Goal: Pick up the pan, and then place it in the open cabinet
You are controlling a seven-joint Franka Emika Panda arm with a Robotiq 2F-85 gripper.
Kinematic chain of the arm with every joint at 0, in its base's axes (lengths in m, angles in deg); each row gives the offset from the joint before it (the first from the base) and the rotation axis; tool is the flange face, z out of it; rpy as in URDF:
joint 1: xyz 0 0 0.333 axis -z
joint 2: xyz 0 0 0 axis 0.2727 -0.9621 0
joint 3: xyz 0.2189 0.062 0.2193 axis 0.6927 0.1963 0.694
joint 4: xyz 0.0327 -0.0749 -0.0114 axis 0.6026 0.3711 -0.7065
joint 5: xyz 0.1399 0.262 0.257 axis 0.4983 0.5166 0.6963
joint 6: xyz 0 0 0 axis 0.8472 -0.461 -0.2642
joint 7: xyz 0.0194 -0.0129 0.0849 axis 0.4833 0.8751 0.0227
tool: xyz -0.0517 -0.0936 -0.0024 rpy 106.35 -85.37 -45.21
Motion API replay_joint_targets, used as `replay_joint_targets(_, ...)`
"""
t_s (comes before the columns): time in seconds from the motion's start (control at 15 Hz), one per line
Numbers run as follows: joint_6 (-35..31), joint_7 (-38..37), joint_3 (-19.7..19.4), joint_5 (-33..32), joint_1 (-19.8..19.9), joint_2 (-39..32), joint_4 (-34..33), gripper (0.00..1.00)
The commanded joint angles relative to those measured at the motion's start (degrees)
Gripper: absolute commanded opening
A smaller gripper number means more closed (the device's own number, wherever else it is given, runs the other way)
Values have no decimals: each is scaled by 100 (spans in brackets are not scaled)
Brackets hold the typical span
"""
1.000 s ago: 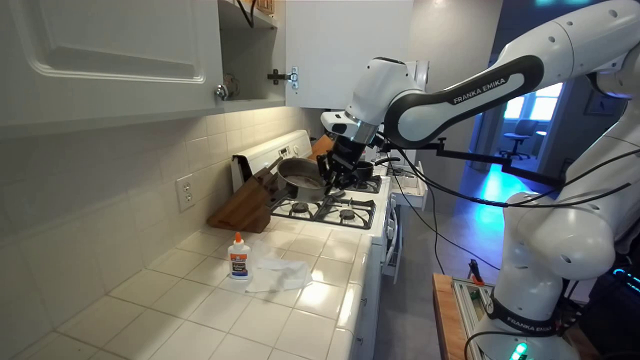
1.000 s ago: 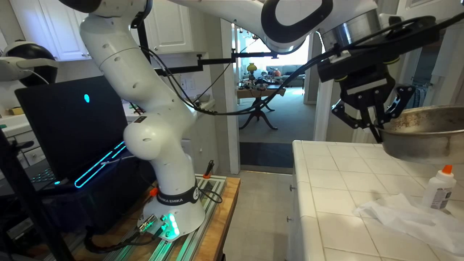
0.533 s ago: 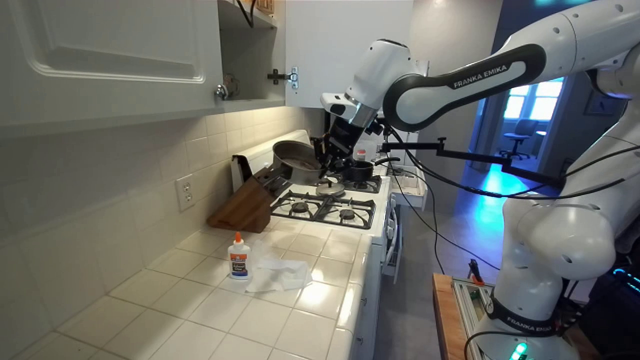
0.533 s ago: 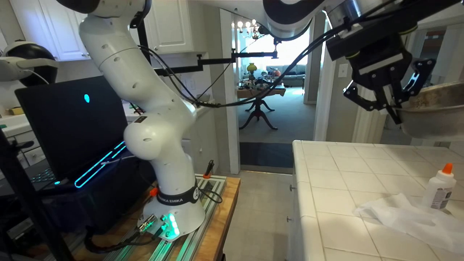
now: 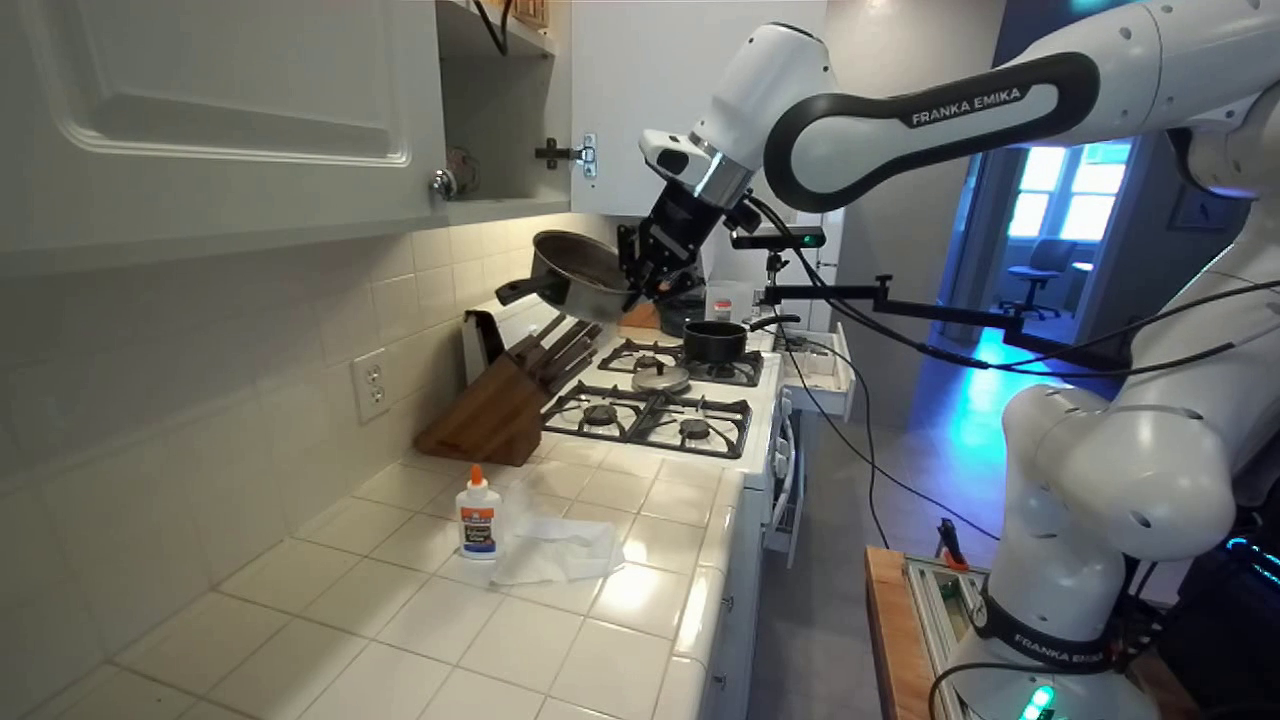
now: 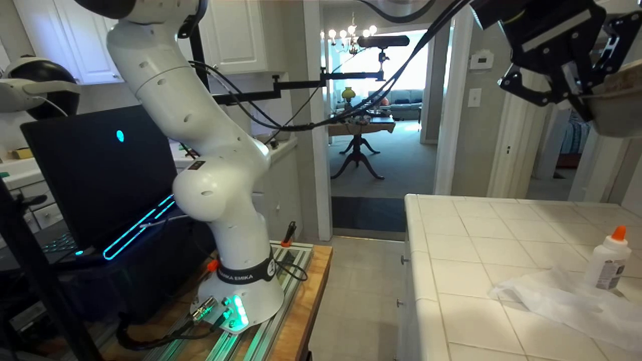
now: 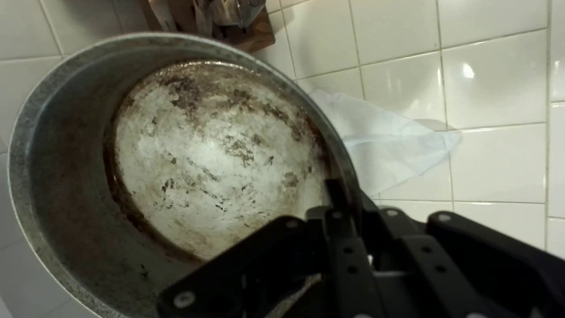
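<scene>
Counter (image 5: 480, 640) below tilted pan (image 5: 588, 287), handle (image 5: 526, 290) away from hand (image 7: 353, 198).

In my wrist view my claw (image 7: 353, 196) is blurred, runs off the bottom edge and covers part of the pan (image 7: 207, 154), itself cut by that edge, while the top edge crops the knife block (image 7: 261, 37). In an exterior view the right edge cuts off the pan, leaving its handle (image 5: 523, 290) outside, and the print on the glue bottle (image 6: 608, 261) is too small for me to read. In an exterior view the top edge trims the cabinet (image 5: 505, 110) and a brownish thing (image 5: 531, 12) in it, too little showing to name, and a panelled door (image 5: 240, 120) hides some of the inside.
</scene>
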Motion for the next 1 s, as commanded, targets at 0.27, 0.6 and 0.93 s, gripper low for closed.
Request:
replay_joint_targets(0.27,465,326,-154,320,-176,260,-493,1)
replay_joint_targets(0.6,717,441,-276,469,-237,332,-776,1)
replay_joint_targets(0.93,1259,446,-301,590,-188,46,-1438,1)
